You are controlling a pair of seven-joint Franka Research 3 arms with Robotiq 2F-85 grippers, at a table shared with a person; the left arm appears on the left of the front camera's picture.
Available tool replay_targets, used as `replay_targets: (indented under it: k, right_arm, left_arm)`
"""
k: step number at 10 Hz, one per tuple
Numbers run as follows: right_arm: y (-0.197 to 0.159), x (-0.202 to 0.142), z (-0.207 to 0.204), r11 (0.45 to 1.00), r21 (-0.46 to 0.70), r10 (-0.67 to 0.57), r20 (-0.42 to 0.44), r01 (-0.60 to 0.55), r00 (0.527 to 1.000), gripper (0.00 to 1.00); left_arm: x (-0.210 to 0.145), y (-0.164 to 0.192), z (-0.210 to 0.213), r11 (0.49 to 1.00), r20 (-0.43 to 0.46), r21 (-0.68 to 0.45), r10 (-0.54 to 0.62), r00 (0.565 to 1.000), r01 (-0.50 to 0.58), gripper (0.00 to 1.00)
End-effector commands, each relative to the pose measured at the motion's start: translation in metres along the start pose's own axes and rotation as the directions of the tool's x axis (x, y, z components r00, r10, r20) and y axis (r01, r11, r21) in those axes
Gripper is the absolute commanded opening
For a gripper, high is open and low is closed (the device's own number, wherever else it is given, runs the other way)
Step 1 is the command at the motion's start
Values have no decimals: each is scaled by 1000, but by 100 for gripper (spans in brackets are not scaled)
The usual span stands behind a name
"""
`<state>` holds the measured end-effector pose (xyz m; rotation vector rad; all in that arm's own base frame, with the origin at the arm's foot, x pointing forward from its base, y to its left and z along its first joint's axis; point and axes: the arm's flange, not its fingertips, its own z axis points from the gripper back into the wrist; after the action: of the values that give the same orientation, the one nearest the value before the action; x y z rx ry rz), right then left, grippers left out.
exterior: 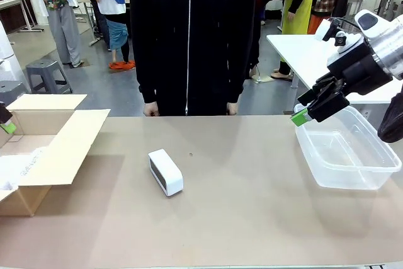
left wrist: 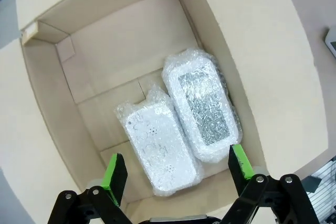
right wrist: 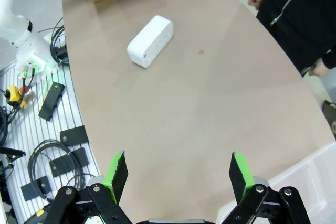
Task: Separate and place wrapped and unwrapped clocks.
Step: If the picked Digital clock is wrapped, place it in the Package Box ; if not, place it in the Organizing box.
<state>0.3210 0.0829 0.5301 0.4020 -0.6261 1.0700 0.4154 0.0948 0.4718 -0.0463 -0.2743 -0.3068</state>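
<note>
Wrapped bundles (left wrist: 160, 148) lie side by side in the box (left wrist: 121, 51) at the table's left edge. The left gripper (left wrist: 177, 169) hovers above them, fingers released, empty. The clock (exterior: 165, 172) lies bare mid-table (exterior: 252, 206). The right gripper (right wrist: 177, 169), fingers spread and empty, hangs by the bin (exterior: 315, 162) at the right edge. Next step is probably the clock: reach across, grasp its narrow sides.

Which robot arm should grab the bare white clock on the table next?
Probably the right one. The right tool is open and empty by the clear bin, with the clock in its camera's sight. The left tool hangs over the box holding both wrapped bundles.
</note>
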Motion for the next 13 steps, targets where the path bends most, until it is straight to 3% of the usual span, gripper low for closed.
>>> replay_targets:
  k: [1, 2, 4, 6, 7, 9, 11, 13]
  right_arm:
    - [0, 1, -2, 1000, 23, -2, 22, 1, 1000, 100]
    - [0, 1, -2, 1000, 23, -2, 22, 1, 1000, 100]
    - [0, 1, -2, 1000, 23, -2, 22, 1, 1000, 100]
    - [0, 1, -2, 1000, 23, -2, 22, 1, 1000, 100]
    - [0, 1, -2, 1000, 23, -2, 22, 1, 1000, 100]
    - [0, 1, -2, 1000, 23, -2, 22, 1, 1000, 100]
    - [0, 1, -2, 1000, 23, -2, 22, 1, 1000, 100]
    - [0, 1, -2, 1000, 23, -2, 22, 1, 1000, 100]
  left_arm:
    - [12, -3, 27, 999, 30, 21, -44, 999, 43, 100]
    - [19, -7, 55, 998, 44, -2, -61, 997, 61, 100]
    - [29, -18, 107, 994, -13, -20, -110, 994, 109, 100]
    - [38, -35, 147, 984, 26, -73, -163, 986, 164, 100]
    - [40, -43, 165, 985, -18, -57, -162, 987, 160, 100]
    - [46, -56, 181, 990, -77, -12, -142, 987, 141, 100]
    - [47, -54, 178, 993, -46, -2, -114, 992, 114, 100]
    - [48, -51, 171, 997, -83, -46, -66, 994, 62, 100]
